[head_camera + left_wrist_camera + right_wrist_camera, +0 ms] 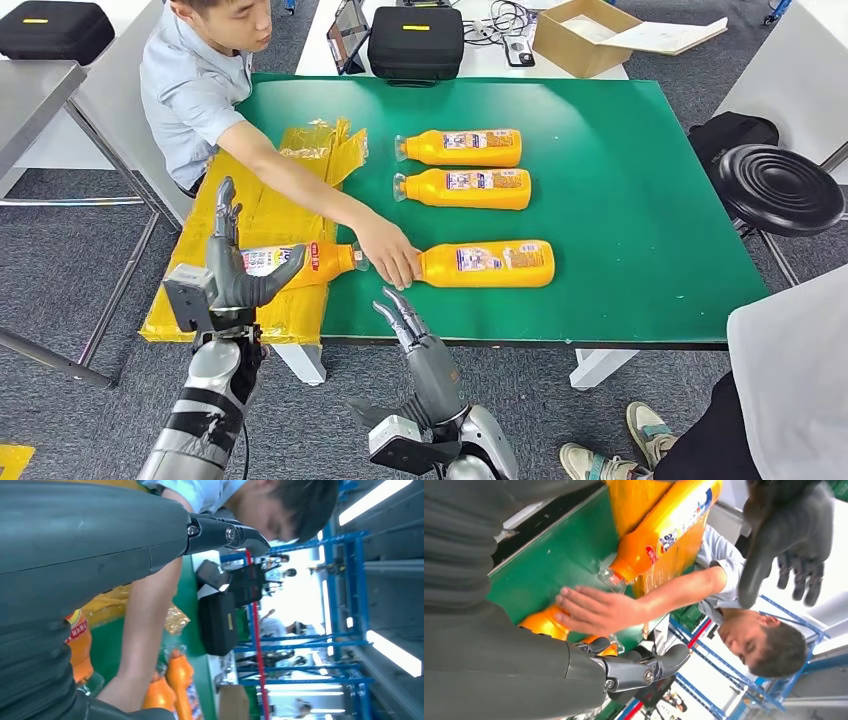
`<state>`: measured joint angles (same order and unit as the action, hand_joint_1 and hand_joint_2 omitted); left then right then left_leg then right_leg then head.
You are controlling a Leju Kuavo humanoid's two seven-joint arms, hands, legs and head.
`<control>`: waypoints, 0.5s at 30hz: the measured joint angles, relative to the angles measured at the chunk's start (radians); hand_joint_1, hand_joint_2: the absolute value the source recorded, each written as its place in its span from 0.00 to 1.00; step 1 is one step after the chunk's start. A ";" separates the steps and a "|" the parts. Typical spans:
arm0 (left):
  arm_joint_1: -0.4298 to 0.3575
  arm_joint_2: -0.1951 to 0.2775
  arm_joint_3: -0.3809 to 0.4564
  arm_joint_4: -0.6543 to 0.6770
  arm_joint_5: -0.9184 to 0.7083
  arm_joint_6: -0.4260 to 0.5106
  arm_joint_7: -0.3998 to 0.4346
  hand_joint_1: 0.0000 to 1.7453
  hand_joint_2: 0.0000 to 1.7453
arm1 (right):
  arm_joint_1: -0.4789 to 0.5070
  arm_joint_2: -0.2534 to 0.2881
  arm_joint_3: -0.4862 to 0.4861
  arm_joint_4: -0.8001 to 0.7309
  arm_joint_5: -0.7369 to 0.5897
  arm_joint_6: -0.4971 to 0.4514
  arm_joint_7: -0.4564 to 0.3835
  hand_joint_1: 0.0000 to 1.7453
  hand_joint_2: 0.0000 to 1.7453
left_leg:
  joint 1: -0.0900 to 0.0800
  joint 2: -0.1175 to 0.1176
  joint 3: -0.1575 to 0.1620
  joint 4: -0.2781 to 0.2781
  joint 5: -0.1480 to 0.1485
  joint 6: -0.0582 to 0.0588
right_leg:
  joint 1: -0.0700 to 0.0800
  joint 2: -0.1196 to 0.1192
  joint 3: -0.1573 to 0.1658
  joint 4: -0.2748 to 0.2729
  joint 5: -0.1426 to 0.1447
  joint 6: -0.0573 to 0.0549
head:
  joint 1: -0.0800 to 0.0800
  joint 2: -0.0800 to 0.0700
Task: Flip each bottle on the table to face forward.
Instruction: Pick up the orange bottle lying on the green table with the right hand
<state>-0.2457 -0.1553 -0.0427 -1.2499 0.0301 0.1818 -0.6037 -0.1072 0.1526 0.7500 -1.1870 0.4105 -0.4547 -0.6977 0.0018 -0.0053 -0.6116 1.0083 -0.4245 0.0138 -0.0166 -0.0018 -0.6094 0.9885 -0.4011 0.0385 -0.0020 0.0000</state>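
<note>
Three orange bottles lie on their sides on the green table point(620, 200): a far one point(462, 147), a middle one point(468, 188) and a near one point(488, 264). A person's hand point(390, 255) rests on the near bottle's neck. A fourth bottle point(310, 260) lies on yellow bags at the table's left end. My left hand point(235, 265) is raised in front of it, fingers spread and pointing up, holding nothing. My right hand point(405, 320) hovers at the table's front edge with fingers straight and empty. In the right wrist view the fourth bottle point(664, 535) lies apart from my left hand point(794, 540).
Yellow bags point(270, 210) cover the table's left end. The person point(195, 80) sits at the back left, arm stretched over the table. A black case point(415, 42) and a cardboard box point(580, 35) stand behind. A black stool point(780, 188) and another person's legs point(700, 440) are to the right.
</note>
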 joint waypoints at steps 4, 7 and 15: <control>0.091 0.001 -0.019 -0.135 0.061 0.002 -0.001 0.00 1.00 | 0.008 -0.017 -0.029 -0.015 0.065 -0.052 0.030 0.00 1.00 | 0.000 0.000 -0.001 0.000 0.000 0.000 | 0.000 0.000 -0.001 0.000 0.000 0.000 | 0.000 0.000; 0.154 0.000 -0.023 -0.234 0.111 0.007 0.001 0.00 1.00 | -0.002 -0.047 -0.073 -0.012 0.232 -0.155 0.120 0.00 1.00 | 0.000 0.000 -0.001 0.000 0.000 0.000 | 0.000 0.000 -0.001 0.000 0.000 0.000 | 0.000 0.000; 0.236 -0.007 -0.025 -0.364 0.139 0.046 -0.003 0.00 1.00 | -0.083 -0.122 -0.199 0.070 0.487 -0.229 0.288 0.00 1.00 | -0.001 0.000 -0.001 0.000 0.000 0.001 | 0.000 0.000 -0.001 0.000 0.001 0.000 | 0.000 0.000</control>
<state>-0.0100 -0.1623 -0.0679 -1.6138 0.1689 0.2273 -0.6068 -0.1897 0.0304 0.5508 -1.1173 0.8976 -0.6840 -0.4100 0.0012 -0.0056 -0.6129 1.0084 -0.4245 0.0144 -0.0171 -0.0018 -0.6103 0.9880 -0.4006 0.0389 -0.0022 0.0000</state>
